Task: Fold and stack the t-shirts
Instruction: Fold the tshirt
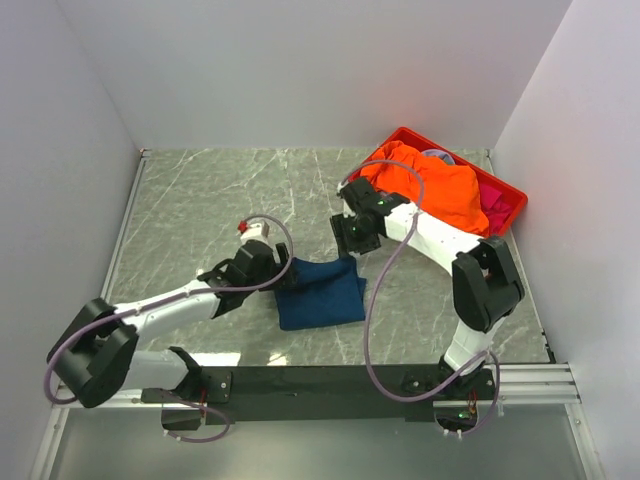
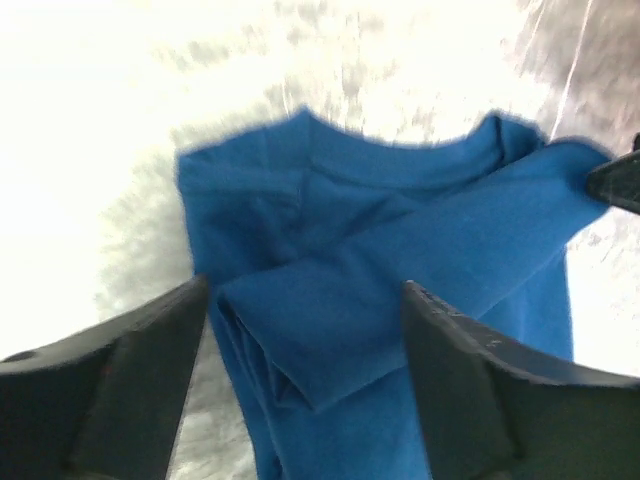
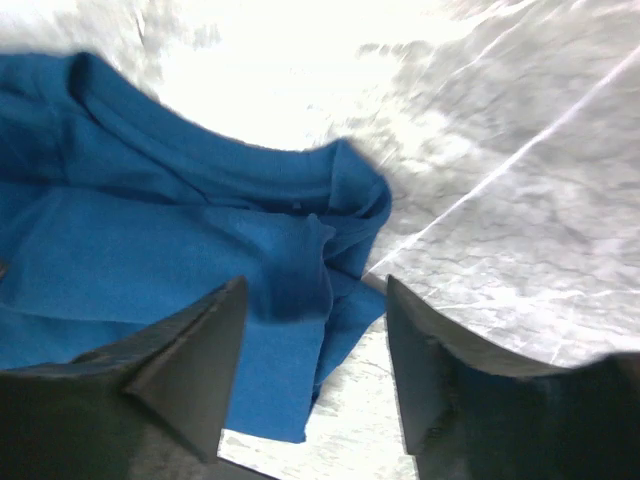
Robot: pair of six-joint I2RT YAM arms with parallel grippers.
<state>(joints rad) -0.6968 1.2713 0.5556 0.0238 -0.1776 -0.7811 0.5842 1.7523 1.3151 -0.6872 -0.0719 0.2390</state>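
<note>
A folded dark blue t-shirt (image 1: pixel 320 292) lies on the marble table at centre front. Its chest print is hidden. My left gripper (image 1: pixel 280 272) is open at the shirt's left edge, its jaws spread over a folded sleeve (image 2: pixel 330 340). My right gripper (image 1: pixel 352 240) is open just above the shirt's far right corner (image 3: pixel 330 260), holding nothing. An orange t-shirt (image 1: pixel 430 185) is heaped on the red crate (image 1: pixel 508 198) at back right, with magenta-pink cloth (image 1: pixel 495 210) beside it in the crate.
White walls close in the table on the left, back and right. The black mounting rail (image 1: pixel 320 382) runs along the near edge. Grey marble tabletop (image 1: pixel 220 190) shows at the left and back.
</note>
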